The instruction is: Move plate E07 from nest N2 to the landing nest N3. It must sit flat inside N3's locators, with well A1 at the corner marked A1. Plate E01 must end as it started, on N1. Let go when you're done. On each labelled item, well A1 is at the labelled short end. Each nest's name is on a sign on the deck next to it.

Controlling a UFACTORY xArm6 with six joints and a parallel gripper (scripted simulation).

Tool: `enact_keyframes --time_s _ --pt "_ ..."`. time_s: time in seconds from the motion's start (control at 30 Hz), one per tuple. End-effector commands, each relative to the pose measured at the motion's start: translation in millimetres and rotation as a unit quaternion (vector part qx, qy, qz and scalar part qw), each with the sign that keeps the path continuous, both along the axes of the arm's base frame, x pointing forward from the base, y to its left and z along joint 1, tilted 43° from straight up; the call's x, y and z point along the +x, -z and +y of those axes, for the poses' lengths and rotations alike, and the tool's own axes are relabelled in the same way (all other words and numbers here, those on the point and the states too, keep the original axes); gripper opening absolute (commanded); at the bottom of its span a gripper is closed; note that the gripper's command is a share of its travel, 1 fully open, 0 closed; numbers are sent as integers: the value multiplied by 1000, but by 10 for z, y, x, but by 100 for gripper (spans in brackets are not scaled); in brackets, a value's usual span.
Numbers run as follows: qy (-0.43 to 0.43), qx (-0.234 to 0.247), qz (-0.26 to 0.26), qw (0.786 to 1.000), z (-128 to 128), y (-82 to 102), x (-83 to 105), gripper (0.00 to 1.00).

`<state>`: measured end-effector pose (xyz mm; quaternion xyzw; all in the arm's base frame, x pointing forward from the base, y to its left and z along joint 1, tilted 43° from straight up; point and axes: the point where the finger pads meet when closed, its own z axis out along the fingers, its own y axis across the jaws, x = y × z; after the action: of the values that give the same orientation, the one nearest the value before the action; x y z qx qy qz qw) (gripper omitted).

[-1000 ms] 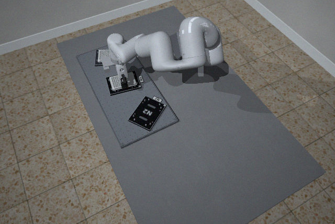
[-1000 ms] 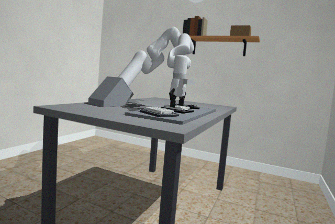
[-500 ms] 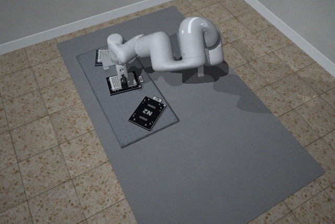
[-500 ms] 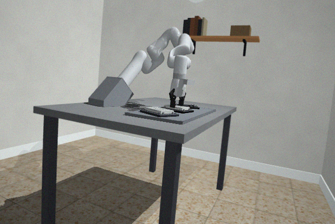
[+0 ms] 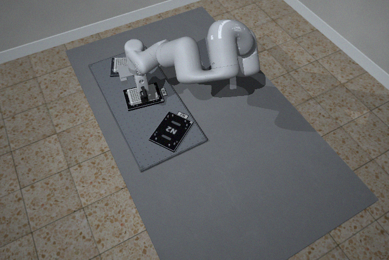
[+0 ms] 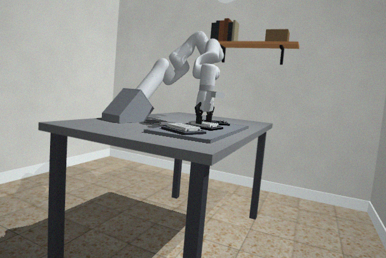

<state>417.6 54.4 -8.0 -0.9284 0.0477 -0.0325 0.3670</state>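
Plate E07 (image 5: 139, 95), a white well plate, lies in the middle black nest N3; it also shows in the exterior view (image 6: 208, 124). My gripper (image 5: 143, 93) stands upright over it, open, with its dark fingers on either side of the plate (image 6: 204, 119). Nest N2 (image 5: 170, 130) is an empty black plate with its white name showing. Plate E01 (image 5: 118, 64) sits on nest N1 at the far end of the deck, partly hidden by my wrist; it is the nearest plate in the exterior view (image 6: 184, 127).
The three nests sit on a grey perforated deck (image 5: 144, 112) on the table. The arm's base housing (image 6: 127, 106) stands at the table's far side. A small sign (image 5: 182, 114) lies next to N2.
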Motion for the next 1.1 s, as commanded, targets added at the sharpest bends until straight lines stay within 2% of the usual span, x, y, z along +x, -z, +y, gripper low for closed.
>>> enact_keyframes --time_s 0.0,0.67,1.07 --pt "1 -1 -2 1000 -10 -9 13 100" --pt "1 -1 -2 1000 -10 -9 13 100" --pt "1 -1 -2 1000 -123 -130 -3 100"
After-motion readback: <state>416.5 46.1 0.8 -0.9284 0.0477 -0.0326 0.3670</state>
